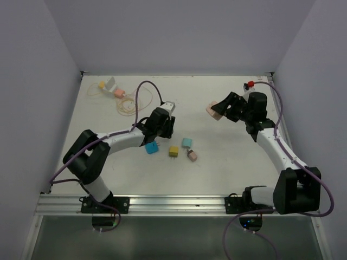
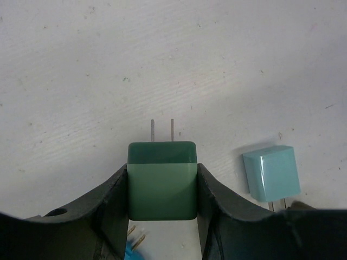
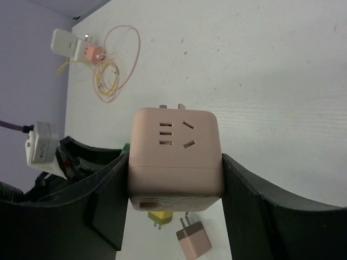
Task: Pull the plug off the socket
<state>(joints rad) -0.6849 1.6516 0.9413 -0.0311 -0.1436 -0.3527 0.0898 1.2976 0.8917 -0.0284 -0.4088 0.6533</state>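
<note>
A green plug [image 2: 161, 181] sits between the dark fingers of my left gripper [image 2: 161, 174], which is shut on it. Its two bare prongs point away, free of any socket. In the top view that gripper [image 1: 162, 123] hovers left of centre and hides the plug. My right gripper [image 3: 174, 169] is shut on a pink cube socket [image 3: 174, 154], whose slotted face shows empty holes. From above, the socket [image 1: 212, 110] hangs at the right gripper [image 1: 219, 110], well to the right of the left one.
Loose plugs lie on the table between the arms: blue [image 1: 152, 148], yellow [image 1: 173, 151], teal [image 1: 186, 143] and pink [image 1: 192, 155]. A white adapter [image 1: 111, 84] with coiled thin cables [image 1: 127, 104] sits at the back left. Purple walls close in three sides.
</note>
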